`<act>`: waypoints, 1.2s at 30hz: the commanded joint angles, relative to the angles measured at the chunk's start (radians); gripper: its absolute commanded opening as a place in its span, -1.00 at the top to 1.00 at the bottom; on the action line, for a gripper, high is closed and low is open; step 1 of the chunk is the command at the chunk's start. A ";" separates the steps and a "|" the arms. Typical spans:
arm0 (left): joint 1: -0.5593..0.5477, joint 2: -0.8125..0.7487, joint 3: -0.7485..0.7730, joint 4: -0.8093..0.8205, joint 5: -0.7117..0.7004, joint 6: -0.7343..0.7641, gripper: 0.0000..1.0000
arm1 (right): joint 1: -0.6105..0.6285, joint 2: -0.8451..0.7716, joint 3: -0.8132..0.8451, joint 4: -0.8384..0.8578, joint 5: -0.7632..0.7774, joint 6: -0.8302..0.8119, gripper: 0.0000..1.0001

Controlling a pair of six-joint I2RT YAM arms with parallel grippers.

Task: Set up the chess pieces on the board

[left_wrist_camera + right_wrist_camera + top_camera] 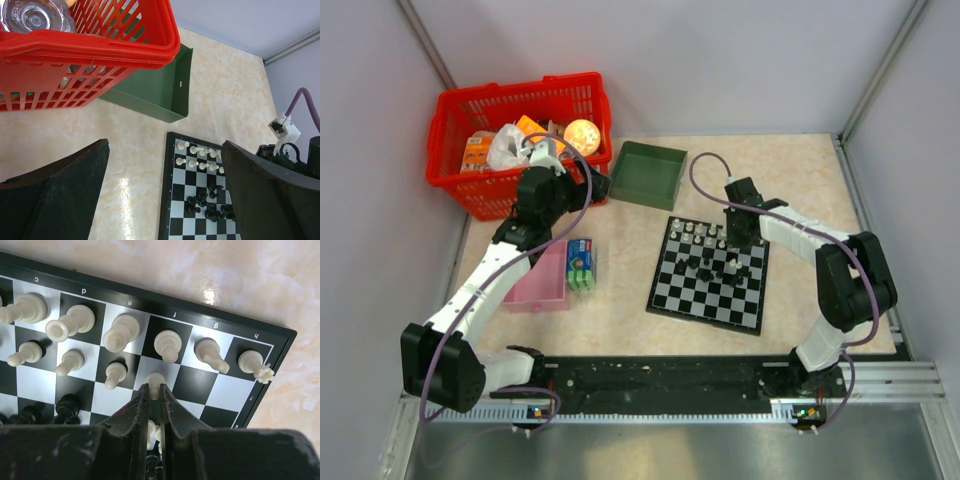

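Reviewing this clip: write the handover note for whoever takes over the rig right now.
Left pincer: open, empty, hovering by the red basket and green tray.
Right pincer: shut on a white pawn at the board's f file, pawn row.
Done: white pieces fill the back row c to h; pawns stand on c, d, e.
Left: g and h pawn squares are bare; black pieces are clustered mid-board, not lined up.
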 commanded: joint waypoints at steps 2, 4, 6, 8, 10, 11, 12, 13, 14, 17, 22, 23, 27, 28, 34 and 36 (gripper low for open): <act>0.005 -0.013 -0.008 0.070 0.013 -0.011 -0.97 | -0.014 0.024 0.037 0.029 -0.002 0.001 0.76; 0.007 -0.013 -0.009 0.073 0.016 -0.011 -0.98 | -0.014 0.030 0.036 0.029 -0.012 -0.002 0.74; 0.005 -0.013 -0.008 0.073 0.015 -0.011 -0.97 | -0.014 0.032 0.034 0.025 -0.019 -0.004 0.70; 0.007 -0.012 -0.009 0.075 0.015 -0.010 -0.97 | -0.014 0.027 0.031 0.023 -0.025 -0.004 0.62; 0.007 -0.010 -0.009 0.076 0.015 -0.011 -0.97 | -0.015 0.019 0.034 0.019 -0.027 -0.008 0.55; 0.007 -0.010 -0.008 0.075 0.015 -0.011 -0.97 | -0.015 0.013 0.040 0.017 -0.025 -0.010 0.51; 0.010 -0.010 -0.008 0.076 0.016 -0.011 -0.97 | -0.015 0.004 0.043 0.016 -0.018 -0.013 0.49; 0.010 -0.012 -0.008 0.076 0.016 -0.011 -0.97 | -0.015 -0.005 0.051 0.011 -0.012 -0.013 0.48; 0.008 -0.010 -0.008 0.076 0.018 -0.011 -0.97 | -0.015 -0.014 0.057 0.005 -0.007 -0.014 0.45; 0.010 -0.010 -0.008 0.076 0.021 -0.011 -0.97 | -0.015 -0.048 0.077 -0.015 -0.007 -0.022 0.41; 0.011 -0.015 -0.009 0.073 0.019 -0.011 -0.97 | -0.015 -0.128 0.060 -0.032 -0.039 -0.022 0.37; 0.011 -0.013 -0.009 0.075 0.019 -0.011 -0.97 | -0.014 -0.143 0.051 -0.034 -0.048 -0.022 0.37; 0.011 -0.012 -0.012 0.078 0.024 -0.016 -0.97 | -0.014 -0.155 0.027 -0.060 -0.082 -0.031 0.38; 0.011 -0.010 -0.014 0.081 0.030 -0.019 -0.97 | -0.011 -0.149 0.022 -0.066 -0.093 -0.036 0.38; 0.013 -0.012 -0.015 0.086 0.036 -0.023 -0.97 | 0.013 -0.128 -0.010 -0.078 -0.110 -0.051 0.40; 0.013 -0.013 -0.015 0.084 0.036 -0.022 -0.97 | 0.016 -0.122 -0.012 -0.083 -0.104 -0.054 0.40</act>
